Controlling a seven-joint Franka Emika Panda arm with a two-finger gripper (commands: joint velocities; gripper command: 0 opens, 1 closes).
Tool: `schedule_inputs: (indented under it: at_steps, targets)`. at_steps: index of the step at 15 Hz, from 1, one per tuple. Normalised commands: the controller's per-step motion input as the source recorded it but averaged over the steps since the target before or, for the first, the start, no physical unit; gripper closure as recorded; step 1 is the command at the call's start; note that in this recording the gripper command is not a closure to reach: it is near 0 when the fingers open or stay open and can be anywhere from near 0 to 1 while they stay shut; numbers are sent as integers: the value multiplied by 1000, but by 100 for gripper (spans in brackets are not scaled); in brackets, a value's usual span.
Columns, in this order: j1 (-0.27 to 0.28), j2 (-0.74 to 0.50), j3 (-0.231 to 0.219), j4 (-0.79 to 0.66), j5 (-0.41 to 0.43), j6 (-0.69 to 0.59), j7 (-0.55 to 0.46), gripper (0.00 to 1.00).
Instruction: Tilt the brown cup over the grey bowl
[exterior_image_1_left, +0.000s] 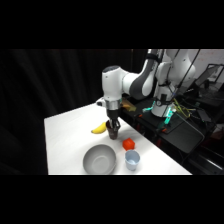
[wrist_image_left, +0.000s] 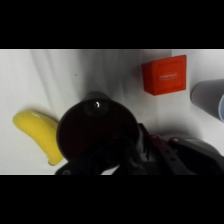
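A white table (exterior_image_1_left: 65, 135) held one grey bowl (exterior_image_1_left: 99, 160), one banana (exterior_image_1_left: 99, 128), one pale cup (exterior_image_1_left: 132, 160) and one red block (exterior_image_1_left: 129, 144). The brown cup (wrist_image_left: 97, 130) stood upright between banana and block, directly under the gripper (exterior_image_1_left: 113, 129), which was still closing on its rim.

One brown cup (exterior_image_1_left: 113, 132), one grey bowl (exterior_image_1_left: 99, 160), one pale cup (exterior_image_1_left: 132, 160), one banana (exterior_image_1_left: 100, 128), one red block (exterior_image_1_left: 129, 144)
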Motion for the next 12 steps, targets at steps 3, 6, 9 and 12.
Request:
schedule_inputs:
  at_steps: [3, 6, 9, 12]
  targets:
    - [6, -119, -97, 70, -101, -189, 60, 23]
    - [11, -347, -103, 30, -250, -372, 146, 17]
    - [30, -639, -22, 62, -321, -627, 180, 16]
    - [31, -479, 129, 228, -118, -588, 5, 19]
